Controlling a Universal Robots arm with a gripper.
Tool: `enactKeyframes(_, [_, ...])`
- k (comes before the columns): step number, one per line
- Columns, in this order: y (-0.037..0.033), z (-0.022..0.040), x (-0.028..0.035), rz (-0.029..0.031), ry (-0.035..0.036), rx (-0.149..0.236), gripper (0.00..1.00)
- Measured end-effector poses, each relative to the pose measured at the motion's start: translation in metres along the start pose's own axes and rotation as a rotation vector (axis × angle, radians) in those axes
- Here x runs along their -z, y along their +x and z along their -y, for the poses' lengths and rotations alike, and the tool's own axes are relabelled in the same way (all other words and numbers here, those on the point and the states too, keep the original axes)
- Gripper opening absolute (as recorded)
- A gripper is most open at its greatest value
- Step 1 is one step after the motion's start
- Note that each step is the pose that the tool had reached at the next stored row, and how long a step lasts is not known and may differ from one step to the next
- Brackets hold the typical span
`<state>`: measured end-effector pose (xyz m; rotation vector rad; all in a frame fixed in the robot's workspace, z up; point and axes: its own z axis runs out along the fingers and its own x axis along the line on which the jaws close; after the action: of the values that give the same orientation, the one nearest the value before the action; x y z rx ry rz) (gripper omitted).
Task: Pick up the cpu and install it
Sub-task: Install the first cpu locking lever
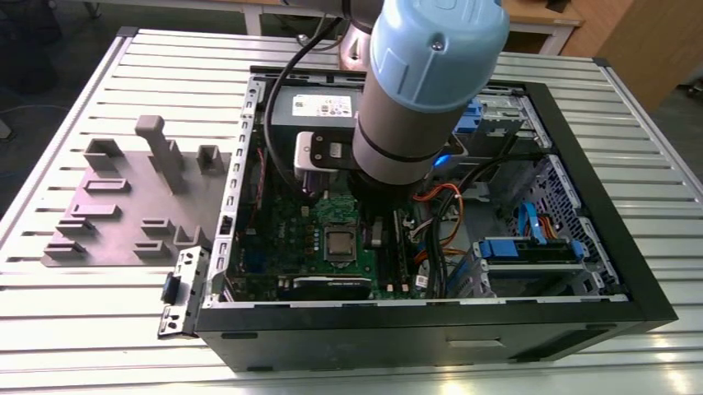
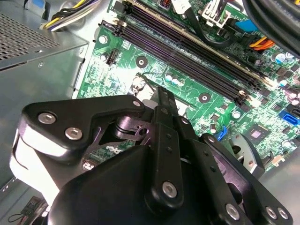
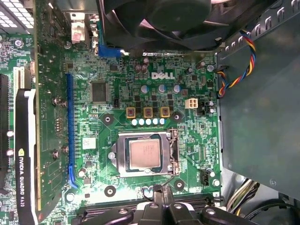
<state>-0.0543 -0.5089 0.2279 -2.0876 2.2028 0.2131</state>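
The cpu point(image 3: 145, 154), a small square chip with a silvery-tan top, lies flat inside the silver socket frame point(image 3: 171, 152) on the green motherboard point(image 3: 117, 70). The exterior view shows the same cpu point(image 1: 338, 241) low in the open computer case point(image 1: 439, 329), just below the arm's wrist. My gripper point(image 3: 158, 190) hovers above the board beside the socket, apart from the chip. Its black fingers point(image 2: 162, 101) look shut together with nothing between them.
In the case are a grey power supply box point(image 1: 313, 107), a graphics card point(image 3: 26, 154), a black fan point(image 3: 157, 18), memory slots point(image 2: 197, 51), loose cables point(image 3: 234, 65) and blue drive bays point(image 1: 528, 247). A grey fixture plate point(image 1: 121, 206) lies on the slatted table at the exterior view's left.
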Motion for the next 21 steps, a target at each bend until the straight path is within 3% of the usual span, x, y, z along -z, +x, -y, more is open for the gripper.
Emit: enactKeyframes(21, [0.0132, 0.0009, -0.0046, 0.0, 0.0, 0.0, 0.11])
